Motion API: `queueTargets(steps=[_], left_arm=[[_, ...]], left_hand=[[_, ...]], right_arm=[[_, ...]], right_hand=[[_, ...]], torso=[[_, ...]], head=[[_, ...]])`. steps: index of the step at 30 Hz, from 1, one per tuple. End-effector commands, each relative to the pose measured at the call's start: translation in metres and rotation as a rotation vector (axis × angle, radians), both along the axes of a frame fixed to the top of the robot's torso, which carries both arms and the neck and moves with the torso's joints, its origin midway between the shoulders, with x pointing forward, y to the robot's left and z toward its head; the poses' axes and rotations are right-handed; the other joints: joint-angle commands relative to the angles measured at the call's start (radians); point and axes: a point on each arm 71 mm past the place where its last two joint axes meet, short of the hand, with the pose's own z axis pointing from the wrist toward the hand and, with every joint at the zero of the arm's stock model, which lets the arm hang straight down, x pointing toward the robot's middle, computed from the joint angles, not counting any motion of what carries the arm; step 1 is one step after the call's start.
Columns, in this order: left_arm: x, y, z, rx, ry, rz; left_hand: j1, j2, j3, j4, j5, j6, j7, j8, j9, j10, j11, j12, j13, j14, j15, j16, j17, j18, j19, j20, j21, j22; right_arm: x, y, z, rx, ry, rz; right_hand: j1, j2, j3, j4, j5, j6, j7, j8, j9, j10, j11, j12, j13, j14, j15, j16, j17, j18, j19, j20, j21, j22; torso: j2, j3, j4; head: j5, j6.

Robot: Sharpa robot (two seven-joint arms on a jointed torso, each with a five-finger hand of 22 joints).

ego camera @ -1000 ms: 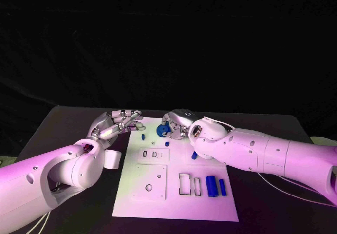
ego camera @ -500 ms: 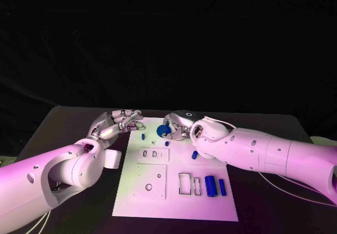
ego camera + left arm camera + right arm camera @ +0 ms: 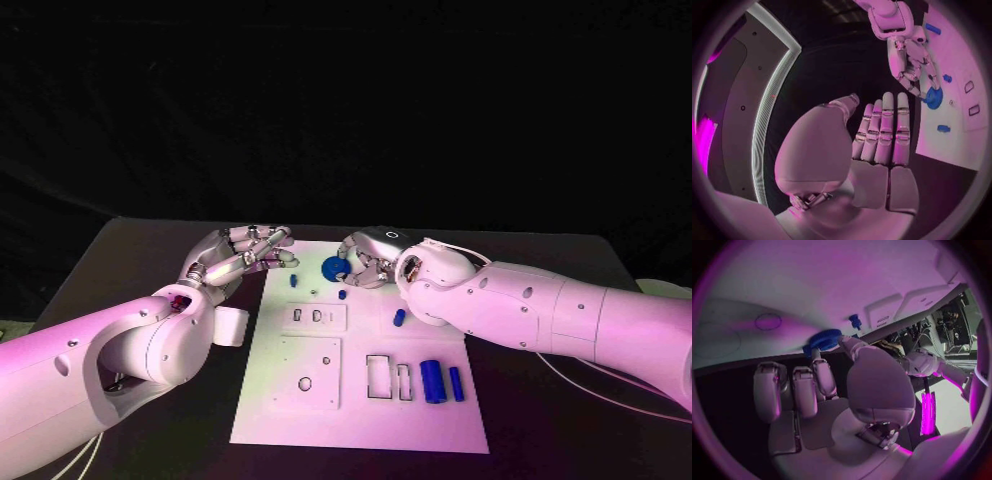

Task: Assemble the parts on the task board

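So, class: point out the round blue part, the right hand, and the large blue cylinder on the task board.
round blue part point(image 3: 335, 267), head view, its disc face.
right hand point(image 3: 369, 256), head view, middle of hand.
large blue cylinder point(image 3: 433, 381), head view, mid-body.

Reaching in from both sides: left hand point(image 3: 238, 255) hovering empty with fingers extended side by side, right hand point(image 3: 368, 258) pinching a round blue part point(image 3: 336, 267) between thumb and fingertip.

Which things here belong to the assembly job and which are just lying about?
Job: task board; round blue part pinched by right hand; blue cylinders; small blue pegs.
Lying about: white cup beside the board; left hand holds nothing.
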Motion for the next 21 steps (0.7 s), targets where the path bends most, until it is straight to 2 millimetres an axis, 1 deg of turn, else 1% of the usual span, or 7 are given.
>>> queueTargets(steps=[1,5,7,12,13,15,21], left_arm=[[0.000,-0.002,0.001,-0.011,-0.001,-0.020],[0.000,0.000,0.001,-0.008,-0.001,-0.015],[0.001,0.001,0.001,-0.007,-0.001,-0.012],[0.001,0.004,0.000,-0.004,-0.001,-0.007],[0.001,0.004,0.000,-0.005,0.000,-0.006],[0.001,0.004,0.000,-0.006,0.000,-0.006],[0.001,0.004,0.000,-0.009,0.001,-0.009]], left_hand=[[-0.010,0.000,0.002,0.006,-0.004,-0.006,0.003,-0.007,-0.001,-0.003,0.003,-0.005,0.001,-0.007,0.003,0.005,0.001,0.012,0.000,0.003,0.003,-0.001],[-0.010,0.000,0.002,0.006,-0.004,-0.006,0.003,-0.007,-0.001,-0.003,0.003,-0.005,0.001,-0.007,0.003,0.005,0.001,0.012,0.000,0.003,0.003,-0.001],[-0.010,0.000,0.002,0.006,-0.004,-0.006,0.003,-0.007,-0.001,-0.003,0.003,-0.005,0.001,-0.007,0.003,0.005,0.001,0.012,0.000,0.003,0.003,-0.001],[-0.010,0.000,0.002,0.006,-0.004,-0.006,0.003,-0.007,-0.001,-0.003,0.003,-0.005,0.001,-0.007,0.003,0.005,0.001,0.012,0.000,0.003,0.003,-0.001],[-0.010,0.000,0.002,0.006,-0.004,-0.006,0.003,-0.007,-0.001,-0.003,0.003,-0.005,0.001,-0.007,0.003,0.005,0.001,0.012,0.000,0.003,0.003,-0.001],[-0.011,0.000,0.002,0.006,-0.004,-0.008,0.004,-0.008,-0.002,-0.004,0.004,-0.005,0.001,-0.007,0.004,0.005,0.002,0.012,-0.001,0.003,0.003,-0.002],[-0.011,0.000,0.002,0.006,-0.004,-0.008,0.004,-0.008,-0.002,-0.004,0.004,-0.005,0.001,-0.007,0.004,0.005,0.002,0.012,-0.001,0.003,0.003,-0.002]], right_arm=[[-0.003,-0.005,0.004,0.057,-0.043,0.001],[-0.011,-0.020,0.013,0.171,-0.055,0.016],[-0.014,-0.030,0.016,0.211,-0.034,0.010],[-0.020,-0.062,0.024,0.259,0.060,-0.008],[-0.021,-0.069,0.025,0.261,0.079,-0.009],[-0.025,-0.087,0.026,0.262,0.116,-0.014],[-0.034,-0.133,0.027,0.263,0.187,-0.053]], right_hand=[[0.011,0.010,0.002,0.000,0.015,0.006,-0.003,-0.005,0.000,0.010,0.001,0.008,0.013,0.087,0.003,0.006,0.179,-0.014,0.011,-0.003,0.009,0.127],[0.044,0.017,0.016,-0.019,0.008,0.011,-0.003,-0.011,0.001,0.011,0.000,0.009,0.015,0.087,0.002,0.007,0.180,-0.013,0.010,-0.004,0.006,0.125],[0.054,0.018,0.020,-0.026,-0.002,0.007,-0.001,-0.016,0.001,0.011,0.001,0.010,0.015,0.088,0.003,0.007,0.181,-0.013,0.009,-0.004,0.005,0.125],[0.065,0.006,0.015,-0.038,-0.038,0.004,0.001,-0.027,0.001,0.005,0.004,0.004,0.010,0.086,0.005,0.006,0.176,-0.011,0.002,-0.002,-0.002,0.118],[0.097,0.005,0.022,-0.063,-0.060,0.011,0.001,-0.028,0.003,0.002,0.004,0.002,0.008,0.085,0.005,0.004,0.172,-0.011,0.002,-0.002,-0.003,0.118],[0.122,0.002,0.028,-0.083,-0.074,0.019,0.000,-0.028,0.005,0.003,0.003,0.003,0.009,0.086,0.004,0.006,0.177,-0.011,0.004,-0.002,-0.001,0.121],[0.164,-0.006,0.039,-0.121,-0.080,0.036,-0.001,-0.031,0.008,0.006,0.001,0.005,0.012,0.087,0.003,0.007,0.181,-0.011,0.003,-0.003,-0.003,0.122]], torso=[[0.000,0.0007,-0.0009],[-0.002,0.0008,-0.0046],[-0.002,-0.0005,-0.0053],[-0.006,0.0043,-0.0159],[-0.007,0.0047,-0.0176],[-0.008,0.0062,-0.0214],[-0.012,0.0122,-0.0322]], head=[[0.000,0.001],[-0.002,0.006],[-0.004,0.010],[-0.006,0.011],[-0.009,0.012],[-0.014,0.013],[-0.024,0.011]])
